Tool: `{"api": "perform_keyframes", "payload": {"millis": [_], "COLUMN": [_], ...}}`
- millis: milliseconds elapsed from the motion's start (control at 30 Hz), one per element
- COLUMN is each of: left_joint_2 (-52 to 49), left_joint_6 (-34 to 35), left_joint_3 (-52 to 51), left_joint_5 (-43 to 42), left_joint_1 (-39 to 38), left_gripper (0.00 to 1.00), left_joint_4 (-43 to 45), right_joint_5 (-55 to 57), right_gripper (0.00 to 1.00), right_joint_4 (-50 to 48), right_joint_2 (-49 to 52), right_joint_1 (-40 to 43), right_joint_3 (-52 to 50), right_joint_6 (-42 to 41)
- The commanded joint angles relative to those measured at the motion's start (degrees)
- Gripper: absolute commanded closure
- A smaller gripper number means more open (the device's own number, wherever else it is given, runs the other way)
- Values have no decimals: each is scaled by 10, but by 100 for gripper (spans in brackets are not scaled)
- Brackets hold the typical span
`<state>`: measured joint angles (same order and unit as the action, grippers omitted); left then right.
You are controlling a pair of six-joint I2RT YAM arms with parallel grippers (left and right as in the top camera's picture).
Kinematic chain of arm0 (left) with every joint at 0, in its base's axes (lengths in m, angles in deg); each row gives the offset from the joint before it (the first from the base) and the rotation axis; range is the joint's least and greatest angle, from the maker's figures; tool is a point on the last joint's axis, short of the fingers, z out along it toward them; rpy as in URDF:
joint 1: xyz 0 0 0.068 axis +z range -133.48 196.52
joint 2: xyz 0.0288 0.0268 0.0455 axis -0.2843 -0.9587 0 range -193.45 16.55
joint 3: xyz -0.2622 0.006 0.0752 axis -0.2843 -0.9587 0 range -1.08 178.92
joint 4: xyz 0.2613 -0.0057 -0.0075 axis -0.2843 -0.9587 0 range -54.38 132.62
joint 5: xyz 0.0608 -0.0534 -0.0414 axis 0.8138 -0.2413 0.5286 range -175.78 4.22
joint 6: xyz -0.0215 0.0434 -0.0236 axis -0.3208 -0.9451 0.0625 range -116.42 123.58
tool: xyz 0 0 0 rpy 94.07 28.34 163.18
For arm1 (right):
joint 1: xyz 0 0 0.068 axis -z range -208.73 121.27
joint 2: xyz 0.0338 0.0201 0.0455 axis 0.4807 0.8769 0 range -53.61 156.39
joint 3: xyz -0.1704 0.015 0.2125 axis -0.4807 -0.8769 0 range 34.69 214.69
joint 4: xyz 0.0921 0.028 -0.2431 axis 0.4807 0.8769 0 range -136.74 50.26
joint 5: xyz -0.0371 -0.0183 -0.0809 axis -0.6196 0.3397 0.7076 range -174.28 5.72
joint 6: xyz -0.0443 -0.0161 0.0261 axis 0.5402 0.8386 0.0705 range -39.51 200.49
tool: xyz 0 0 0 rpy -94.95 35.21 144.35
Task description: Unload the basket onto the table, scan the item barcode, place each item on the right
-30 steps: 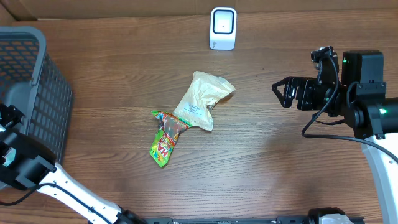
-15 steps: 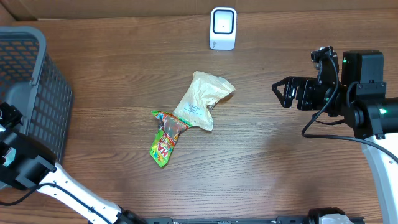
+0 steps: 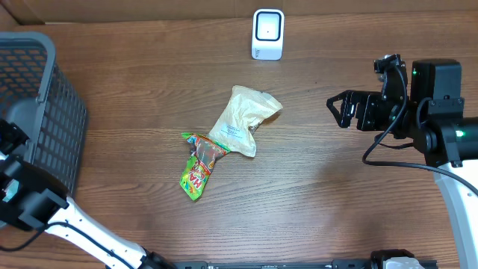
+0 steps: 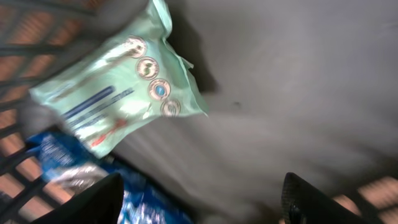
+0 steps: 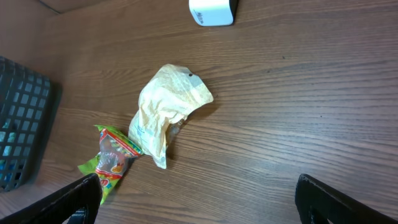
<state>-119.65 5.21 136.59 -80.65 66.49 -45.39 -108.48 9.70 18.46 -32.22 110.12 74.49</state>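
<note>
basket [image 3: 52,104] left, cream pouch [image 3: 240,119] touching green packet [image 3: 196,168]

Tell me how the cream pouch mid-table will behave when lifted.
The cream pouch looks crumpled and soft, so it will probably sag if lifted by one end. It seems thin, likely light. It touches the green candy bag, which might shift too.

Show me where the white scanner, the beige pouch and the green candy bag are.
white scanner [image 3: 268,33], overhead view, its front face.
beige pouch [image 3: 240,119], overhead view, its middle.
green candy bag [image 3: 198,169], overhead view, its middle.
</note>
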Motion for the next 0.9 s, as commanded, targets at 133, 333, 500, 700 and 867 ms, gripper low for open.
{"api": "perform_keyframes", "payload": {"millis": [133, 333, 500, 700, 867], "left_joint_2": [160, 235, 277, 299, 299], "left_joint_6": [-29, -56, -66, -70, -70], "left_joint_3": [17, 17, 17, 17, 17], "left_joint_5": [-105, -126, -126, -127, -126], "left_joint_1": [-7, -35, -66, -102, -123], "left_gripper": [24, 24, 23, 22, 23], "left_joint_4": [-5, -45, -53, -69, -88], "right_joint_5": [-5, -3, -3, -3, -3], "right_gripper": [0, 0, 0, 0, 0], "right_joint_4": [-20, -63, -92, -93, -113], "right_joint_2": [0, 0, 0, 0, 0], "right_joint_1": [-3, -3, -3, -3, -3], "right_joint_3": [15, 15, 15, 15, 15], "right_joint_6": [0, 1, 1, 1, 0]}}
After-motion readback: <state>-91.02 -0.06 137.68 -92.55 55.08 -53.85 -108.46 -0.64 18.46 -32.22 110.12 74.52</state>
